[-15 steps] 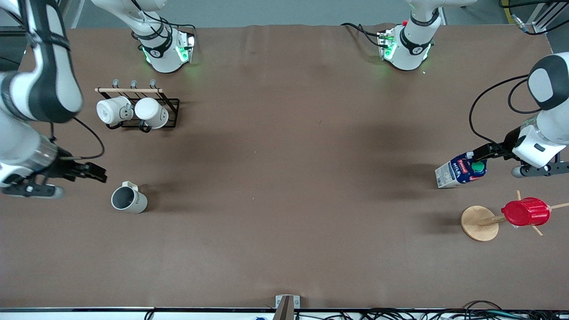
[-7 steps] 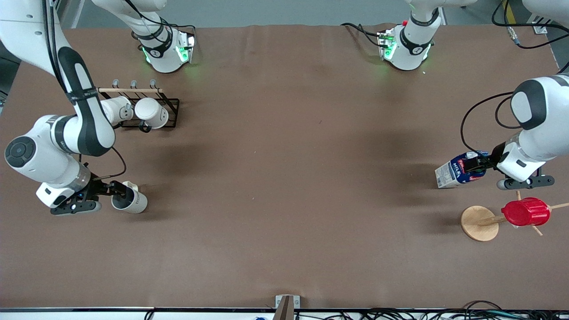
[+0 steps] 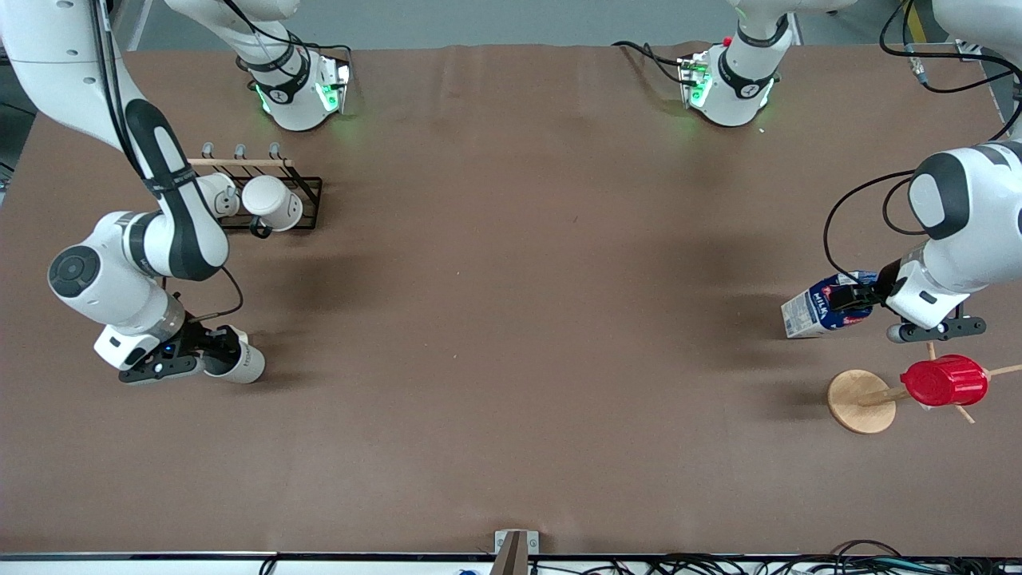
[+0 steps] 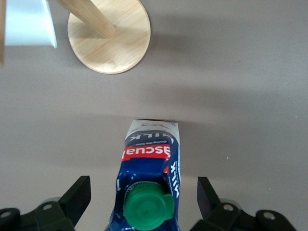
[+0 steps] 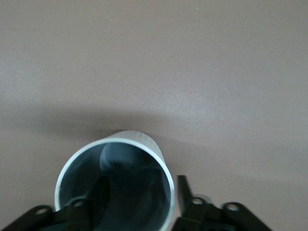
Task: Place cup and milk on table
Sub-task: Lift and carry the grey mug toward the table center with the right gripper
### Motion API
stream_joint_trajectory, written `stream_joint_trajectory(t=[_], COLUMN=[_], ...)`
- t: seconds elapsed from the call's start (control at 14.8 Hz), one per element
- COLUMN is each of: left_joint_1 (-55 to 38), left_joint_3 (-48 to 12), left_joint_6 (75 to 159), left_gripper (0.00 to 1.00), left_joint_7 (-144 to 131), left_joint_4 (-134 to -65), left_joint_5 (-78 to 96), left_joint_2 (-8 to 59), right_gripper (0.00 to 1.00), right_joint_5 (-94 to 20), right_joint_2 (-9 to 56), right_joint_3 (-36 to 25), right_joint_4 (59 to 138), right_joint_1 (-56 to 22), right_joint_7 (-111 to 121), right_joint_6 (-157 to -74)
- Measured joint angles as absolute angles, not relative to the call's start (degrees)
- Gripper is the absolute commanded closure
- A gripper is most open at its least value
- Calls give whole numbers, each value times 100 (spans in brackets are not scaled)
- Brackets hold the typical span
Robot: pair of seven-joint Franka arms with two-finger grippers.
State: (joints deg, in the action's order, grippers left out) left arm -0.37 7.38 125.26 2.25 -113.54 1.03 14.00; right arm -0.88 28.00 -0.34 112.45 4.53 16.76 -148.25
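**A:** Where does the cup (image 3: 238,364) sit for you?

**Me:** It stands on the table (image 3: 511,335) at the right arm's end, nearer the front camera than the black rack (image 3: 307,200) with the two white mugs (image 3: 271,203). My right gripper (image 3: 209,352) is at its rim: in the right wrist view one finger (image 5: 98,192) is inside the mouth, the other outside the wall, the two apart and straddling it. From the wrist, the cup's body lies toward 3 o'clock in the front view.

**A:** And the milk (image 3: 822,310)?

**Me:** It stands upright at the left arm's end, gable and green cap (image 4: 148,208) on top, straight at my left gripper (image 3: 849,297). The fingers (image 4: 77,197) are spread wide, one on each side of the carton's top and clear of it. The wooden stand (image 3: 861,401) with the red cup (image 3: 944,380) sits at about 5 o'clock from the carton.

**A:** So what matters next?

**Me:** I judge each arm has its own object; both need only to close.
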Motion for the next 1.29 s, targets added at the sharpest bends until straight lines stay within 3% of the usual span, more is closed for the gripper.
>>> stream_joint_trajectory(t=[0.07,0.14,0.27,0.47,0.88,1.29], left_joint_1=[-31,-31,-31,-32,-33,-65], left_joint_3=[738,738,737,736,726,584], left_joint_6=[12533,12539,12543,12544,12388,11003], left_gripper=[33,49,70,91,99,100], left_joint_7=[225,225,225,226,535,563], left_joint_4=[-11357,-11357,-11358,-11373,-11245,-10121], left_joint_5=[103,103,103,96,96,96], left_joint_2=[1400,1400,1400,1398,1236,1065], right_gripper=[98,100,100,100,100,100], right_joint_5=[-88,-88,-88,-100,-111,-115], right_joint_2=[2849,2889,2925,2922,2699,2790], right_joint_3=[-37,-44,-61,-64,68,132], right_joint_4=[11245,11241,11215,11079,9665,9059], right_joint_1=[455,462,499,532,-182,-2025], right_joint_7=[1680,1681,1682,1633,-530,-3245], right_joint_6=[-14886,-14924,-14954,-14803,-12274,-12072])
